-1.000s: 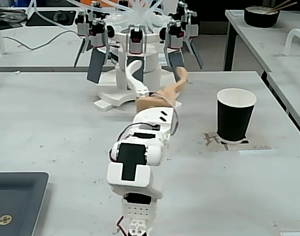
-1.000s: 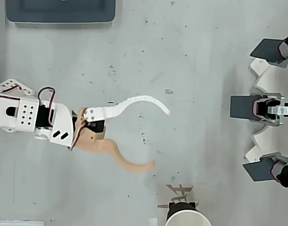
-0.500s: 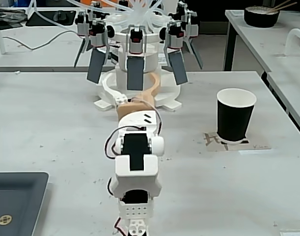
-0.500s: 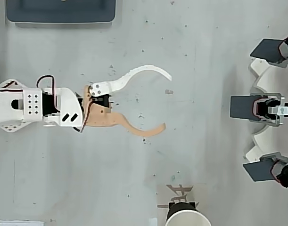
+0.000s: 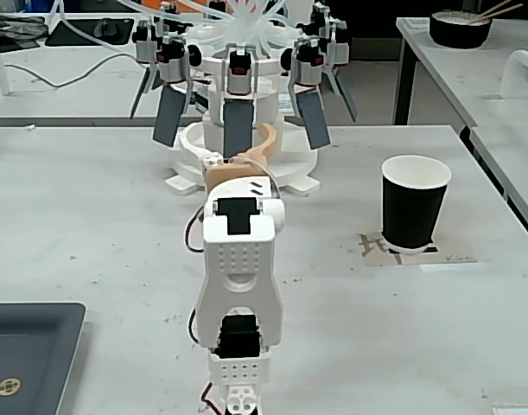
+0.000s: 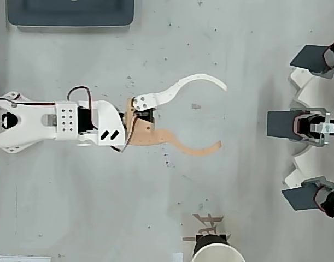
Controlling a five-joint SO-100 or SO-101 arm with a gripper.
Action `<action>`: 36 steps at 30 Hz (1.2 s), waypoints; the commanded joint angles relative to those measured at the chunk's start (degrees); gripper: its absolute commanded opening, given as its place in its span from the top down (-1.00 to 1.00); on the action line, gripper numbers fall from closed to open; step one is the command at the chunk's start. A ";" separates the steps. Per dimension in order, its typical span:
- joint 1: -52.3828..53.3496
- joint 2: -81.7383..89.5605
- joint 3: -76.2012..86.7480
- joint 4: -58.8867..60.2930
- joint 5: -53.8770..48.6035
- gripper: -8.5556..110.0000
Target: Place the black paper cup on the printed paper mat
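The black paper cup (image 5: 415, 203) stands upright with its white inside showing, resting on the printed paper mat (image 5: 454, 257) at the right of the fixed view. In the overhead view the cup (image 6: 217, 252) is cut off by the bottom edge, with the mat (image 6: 206, 222) and its dark character beside it. My gripper (image 6: 221, 114) is open and empty in the middle of the table, well away from the cup. Its white finger (image 6: 199, 82) and orange finger (image 6: 197, 148) are spread wide. The fixed view shows both fingers past the arm.
A white round device (image 5: 238, 86) with several black panels on clips stands straight ahead of the gripper (image 6: 311, 125). A dark grey tray (image 5: 26, 354) lies beside the arm's base (image 6: 71, 13). A dark bowl with chopsticks (image 5: 460, 28) sits on another table.
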 commanded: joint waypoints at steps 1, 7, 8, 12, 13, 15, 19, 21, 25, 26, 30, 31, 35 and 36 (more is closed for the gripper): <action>-0.35 -2.64 -5.45 0.00 0.79 0.45; -0.18 -9.84 -13.45 -0.26 1.05 0.46; -0.18 -10.90 -14.59 -0.26 1.05 0.46; -0.09 -14.94 -18.63 -0.26 1.14 0.48; -0.09 -15.91 -19.60 -0.26 1.14 0.49; 0.00 -17.58 -21.36 -0.26 1.14 0.50; 0.44 -20.48 -23.82 -0.35 1.76 0.53; 0.79 -21.80 -24.96 -0.35 2.02 0.55; 1.05 -23.47 -26.28 -0.35 2.55 0.60; 1.05 -23.82 -26.37 -0.44 2.64 0.62; 1.41 -24.79 -26.89 -0.70 2.72 0.64; 1.49 -24.87 -26.89 -0.70 2.72 0.64; 1.58 -25.05 -26.89 -0.79 2.81 0.63; 1.67 -25.22 -26.89 -0.88 2.81 0.63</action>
